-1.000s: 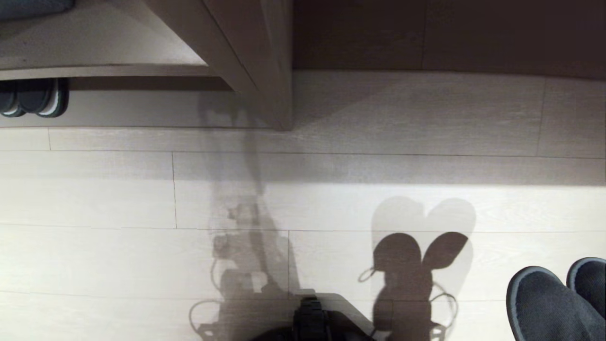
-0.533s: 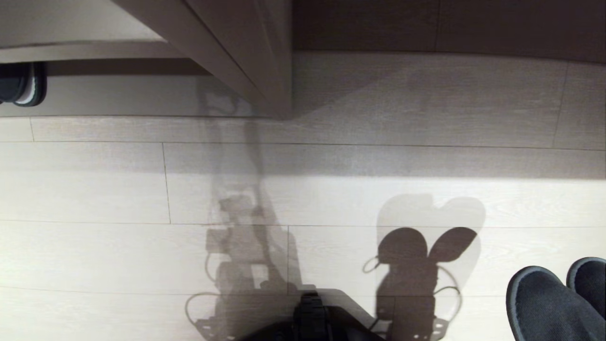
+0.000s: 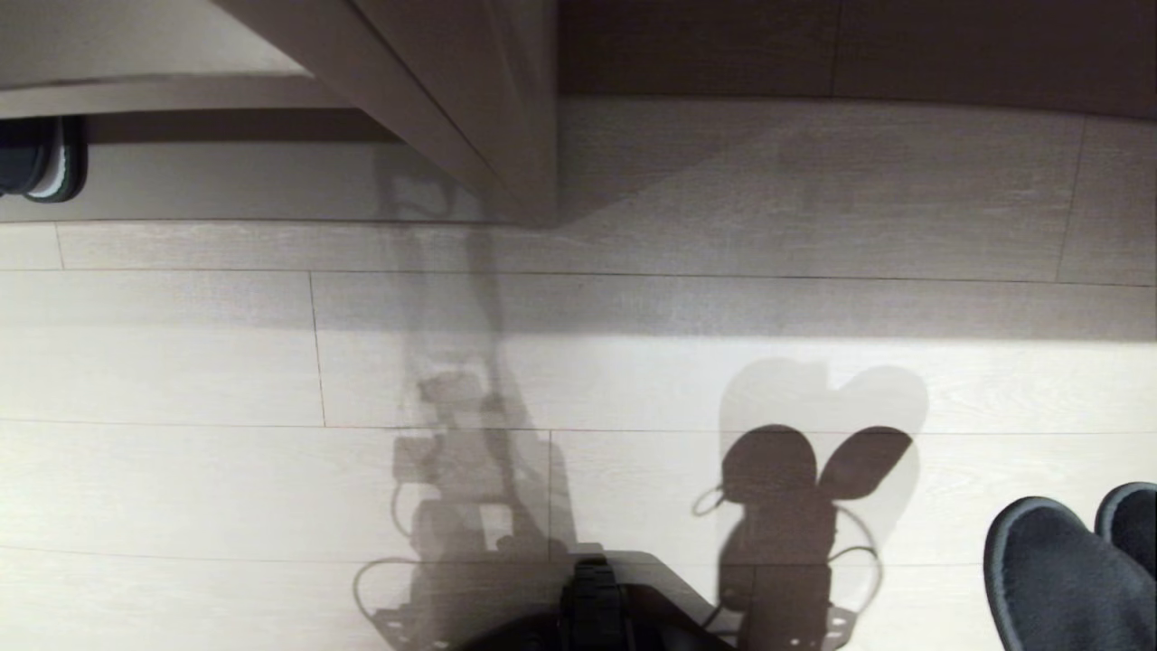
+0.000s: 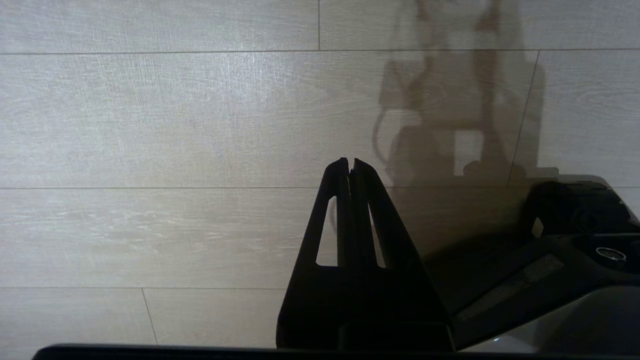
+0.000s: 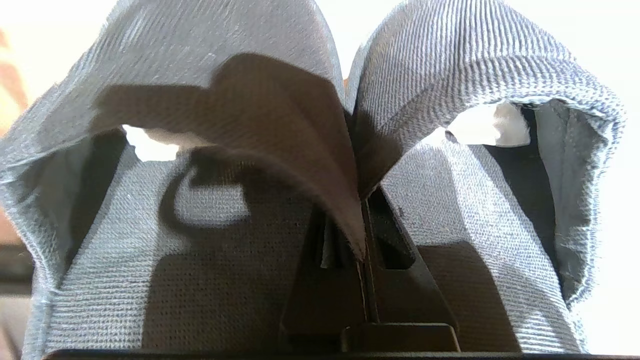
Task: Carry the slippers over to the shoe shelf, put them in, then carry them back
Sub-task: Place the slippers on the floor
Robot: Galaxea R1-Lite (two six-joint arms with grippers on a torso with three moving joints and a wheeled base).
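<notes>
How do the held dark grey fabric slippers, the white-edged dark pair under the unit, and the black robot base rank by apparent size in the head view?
1. Dark grey fabric slippers, nearest the camera, cropped.
2. Black robot base, cropped.
3. White-edged dark pair, farthest, cropped.

A pale wood-look plank floor (image 3: pixel 633 226) fills the head view, its boards laid crosswise with thin dark seams. At 11 o'clock a beige wooden unit (image 3: pixel 470 99) is stood on it, one panel running down to the boards. At 10 o'clock, under that unit's low edge, a dark pair of shoes with whitish sole edges (image 3: pixel 41 158) is set on the floor. A dark brown wall base (image 3: pixel 859 50) is met from 12 to 2 o'clock. At 6 o'clock the robot's black base (image 3: pixel 592 610) is seen resting on the planks.
</notes>
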